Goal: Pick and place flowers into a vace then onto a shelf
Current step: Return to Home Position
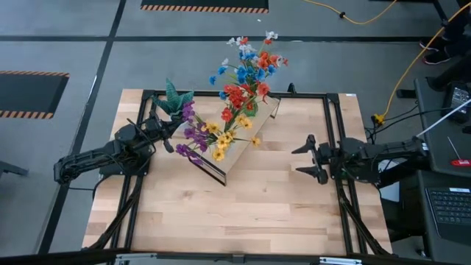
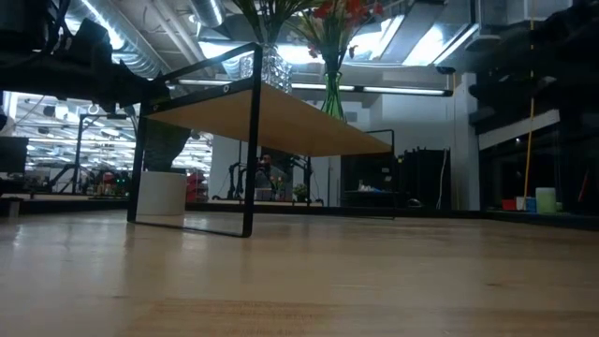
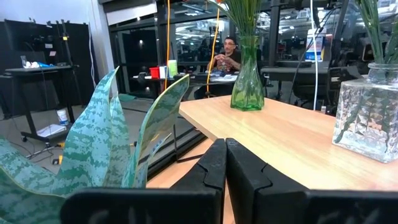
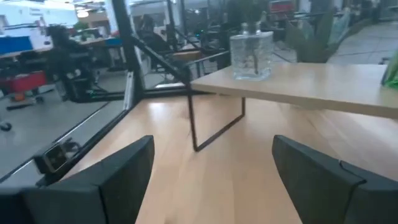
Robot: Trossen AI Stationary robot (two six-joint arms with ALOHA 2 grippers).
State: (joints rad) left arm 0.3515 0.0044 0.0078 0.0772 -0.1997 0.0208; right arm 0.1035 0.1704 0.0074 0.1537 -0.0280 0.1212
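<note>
The shelf (image 1: 241, 146) stands slantwise on its black legs at mid-table. On its far end stands the green vace (image 3: 247, 78), with red, orange and blue flowers (image 1: 246, 73) upright in it, stems down in its neck. My left gripper (image 1: 169, 138) is shut and level at the table's left, beside the shelf's near end, touching nothing. At the table's right my right gripper (image 1: 303, 160) is open, level, facing the shelf (image 4: 298, 81) with nothing between its fingers.
A clear cut-glass vase (image 3: 367, 118) with purple and yellow blossoms (image 1: 210, 136) stands on the shelf's near end. A spiky green plant (image 1: 175, 99) in a white pot (image 2: 161, 192) sits by my left gripper. Black frame rails (image 1: 331, 125) border the table. Bare wood lies toward the near edge.
</note>
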